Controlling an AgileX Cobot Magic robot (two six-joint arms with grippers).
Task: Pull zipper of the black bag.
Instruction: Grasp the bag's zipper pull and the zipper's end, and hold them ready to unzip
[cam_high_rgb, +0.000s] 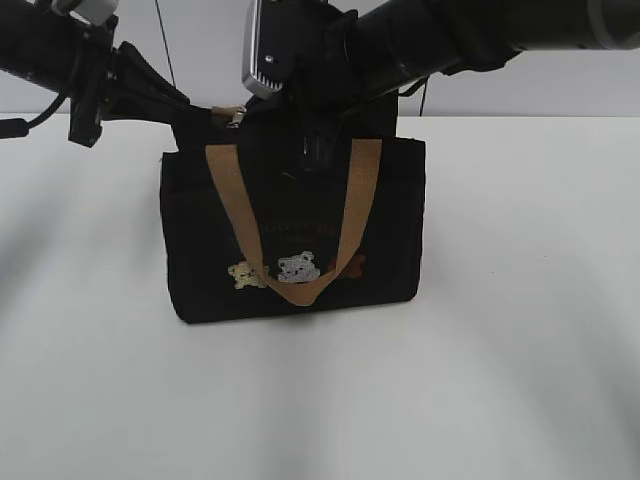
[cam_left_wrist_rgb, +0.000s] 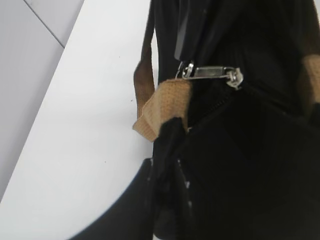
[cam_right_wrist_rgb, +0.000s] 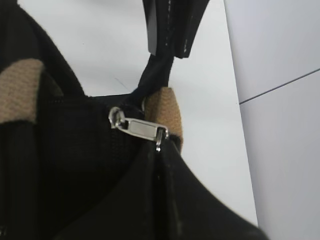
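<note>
The black bag (cam_high_rgb: 385, 225) stands upright mid-table, with tan handles and bear patches on its front. The silver zipper (cam_high_rgb: 236, 117) lies at the bag's top left end. It also shows in the left wrist view (cam_left_wrist_rgb: 210, 73) and the right wrist view (cam_right_wrist_rgb: 141, 128). My right gripper (cam_right_wrist_rgb: 160, 162) is shut, and the pull's free end runs in between its fingertips. It reaches across from the upper right (cam_high_rgb: 252, 110). My left gripper (cam_left_wrist_rgb: 167, 165) is shut on the black fabric tab (cam_right_wrist_rgb: 154, 75) at the end of the bag's zip track, just left of the pull (cam_high_rgb: 195, 108).
The white table (cam_high_rgb: 520, 380) stretches round the bag on all sides. Its back edge meets a grey wall (cam_high_rgb: 200, 30) just behind the bag. A tan strap end (cam_left_wrist_rgb: 162, 107) sits beside the zipper.
</note>
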